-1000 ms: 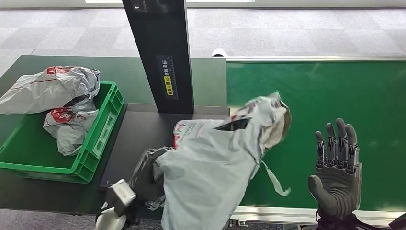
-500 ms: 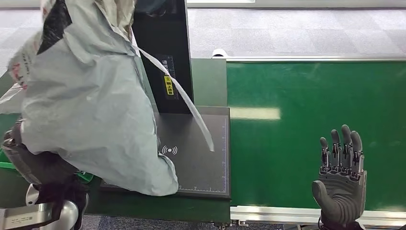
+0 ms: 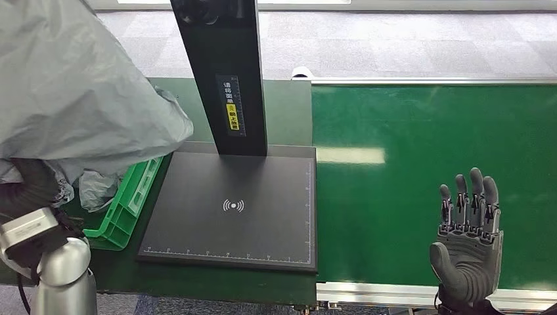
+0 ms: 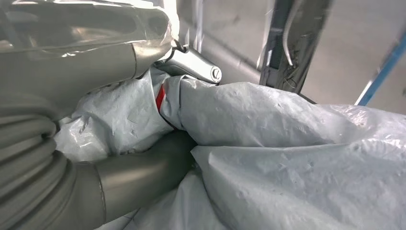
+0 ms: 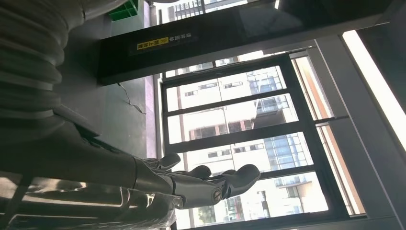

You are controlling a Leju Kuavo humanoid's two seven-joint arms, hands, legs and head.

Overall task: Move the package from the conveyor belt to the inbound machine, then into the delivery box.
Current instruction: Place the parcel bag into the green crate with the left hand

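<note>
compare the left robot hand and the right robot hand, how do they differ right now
The left robot hand grips the grey package; the right robot hand holds nothing. The left one is mostly buried in the bag's plastic beside the green crate; the right one is in plain sight over the green belt. The right hand's fingers are straight and point up, palm open; the left's wrap around the bag. Both are grey hands on silver arms.
</note>
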